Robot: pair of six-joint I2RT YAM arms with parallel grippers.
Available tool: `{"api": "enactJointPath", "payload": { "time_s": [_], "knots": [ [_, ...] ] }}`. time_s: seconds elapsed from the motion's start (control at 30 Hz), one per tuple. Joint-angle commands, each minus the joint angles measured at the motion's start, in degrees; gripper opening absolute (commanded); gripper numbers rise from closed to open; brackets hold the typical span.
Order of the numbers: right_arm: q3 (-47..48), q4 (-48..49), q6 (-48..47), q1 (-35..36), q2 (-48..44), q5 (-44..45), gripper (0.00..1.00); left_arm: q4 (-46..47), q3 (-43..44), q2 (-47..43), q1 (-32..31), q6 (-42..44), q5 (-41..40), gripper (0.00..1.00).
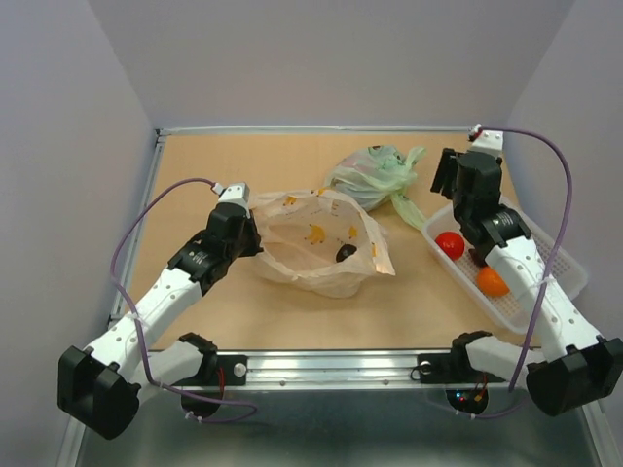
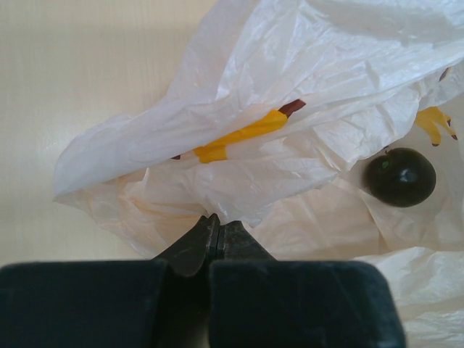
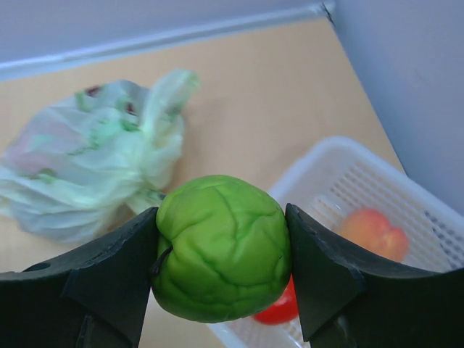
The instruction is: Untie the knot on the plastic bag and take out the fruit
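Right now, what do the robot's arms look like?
Both the left arm and right arm are white tubes with chunky black joints. A thin purple cable loops along each. The fingers are flat black wedges.

Open plastic bag (image 1: 302,255) holds one dark fruit (image 1: 346,253).
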Motion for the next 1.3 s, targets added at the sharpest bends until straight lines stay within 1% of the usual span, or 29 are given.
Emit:
{"api": "enactJointPath", "payload": {
  "time_s": [0.0, 0.03, 0.07, 0.1, 0.17, 0.23, 0.27, 0.3, 0.33, 0.37, 0.4, 0.43, 0.47, 0.6, 0.67, 0.7, 0.77, 0.8, 0.9, 1.0, 1.03, 1.1, 1.13, 1.2, 1.23, 1.27],
  "knots": [
    [-7.24, 1.21, 6.30, -8.13, -1.43, 0.44, 0.01, -0.25, 2.57, -1.34, 0.08, 1.14, -0.51, 0.00],
    [-8.23, 1.21, 7.10, -12.16, -1.17, -0.54, 0.01, -0.60, 2.66, -1.43, 0.17, 1.23, -0.51, 0.00],
    [-9.28, 1.21, 7.63, -14.02, -0.91, -1.94, 0.02, -0.78, 2.66, -1.60, 0.08, 1.23, -0.60, 0.00],
    [-10.94, 1.29, 8.59, -17.35, -0.03, -4.57, 0.04, -0.87, 2.57, -1.69, 0.08, 1.23, -0.60, 0.00],
    [-12.10, 1.21, 9.74, -19.83, 1.20, -5.73, 0.09, -1.04, 2.40, -2.30, 0.17, 1.14, -0.78, 0.00],
    [-12.89, 1.21, 11.06, -22.38, 2.53, -8.10, 0.11, -1.31, 2.13, -2.65, 0.08, 0.88, -0.69, 0.00],
    [-12.98, 1.21, 11.32, -22.83, 3.83, -9.07, 0.19, -1.31, 1.96, -2.83, 0.17, 0.88, -0.69, 0.00],
    [-12.98, 1.21, 11.41, -23.00, 4.45, -9.08, 0.19, -1.39, 1.96, -3.09, 0.17, 0.79, -0.78, 0.00],
    [-12.72, 1.21, 11.50, -23.01, 5.07, -9.16, 0.47, -1.66, 1.87, -3.27, 0.08, 0.70, -0.78, 0.00],
    [-12.54, 1.21, 11.68, -23.01, 5.25, -8.90, 0.62, -1.75, 1.87, -3.27, 0.17, 0.70, -0.78, 0.00],
    [-12.37, 1.21, 11.85, -23.01, 5.25, -8.38, 0.72, -1.83, 1.87, -3.45, 0.08, 0.53, -0.86, 0.00],
    [-12.11, 0.95, 12.03, -23.01, 5.34, -7.76, 0.91, -2.01, 1.78, -3.53, 0.08, 0.52, -0.86, 0.00],
    [-11.32, 0.68, 12.29, -23.01, 5.25, -6.98, 1.00, -2.10, 1.78, -3.71, 0.08, 0.44, -0.95, 0.00],
    [-8.94, -1.33, 12.03, -23.01, 3.67, -4.42, 1.00, -2.01, 1.95, -3.80, 0.17, 0.17, -1.13, 0.00],
    [-7.54, -2.22, 10.81, -23.01, 3.23, -5.73, 1.00, -1.92, 2.22, -3.63, 0.17, 0.08, -1.30, 0.00],
    [-5.88, -2.92, 9.32, -23.01, 3.05, -7.30, 1.00, -1.92, 2.48, -3.28, 0.17, 0.26, -1.39, 0.00],
    [-4.64, -3.71, 7.21, -22.92, 2.18, -14.59, 1.00, -1.92, 3.27, -2.75, 0.08, 0.61, -1.83, 0.00],
    [-3.41, -3.72, 6.06, -22.92, 1.91, -19.83, 1.00, -1.92, 3.45, -2.48, 0.17, 0.87, -2.01, 0.00],
    [-1.74, -3.72, 4.56, -20.91, -0.02, -25.32, 1.00, -1.40, 4.50, -0.99, 0.08, 1.84, -2.45, 0.00],
    [0.72, -3.80, 3.07, -15.29, -1.52, -26.22, 1.00, -1.48, 5.82, 0.68, 0.17, 2.19, -2.45, 0.00],
    [2.03, -4.06, 2.63, -11.53, -1.78, -25.78, 1.00, -1.31, 6.17, 0.86, 0.08, 2.19, -2.36, 0.00],
    [3.53, -4.16, 1.40, -7.73, -1.78, -25.95, 0.98, -0.96, 6.44, 1.30, 0.17, 2.19, -2.18, 0.00],
    [4.15, -4.42, 1.31, -3.80, -1.61, -26.13, 0.96, -0.87, 6.70, 1.47, 0.17, 2.19, -2.10, 0.00],
    [6.17, -4.42, 0.78, 0.44, -1.08, -26.30, 0.93, -0.87, 6.79, 1.39, 0.17, 2.19, -2.18, 0.00],
    [7.75, -4.42, 0.61, 5.42, -0.56, -26.04, 0.91, -0.95, 6.79, 1.30, 0.08, 2.19, -2.27, 0.00],
    [8.54, -4.51, -0.01, 8.08, 0.49, -25.17, 0.91, -1.13, 6.79, 1.30, 0.17, 2.19, -2.27, 0.00]
  ]
}}
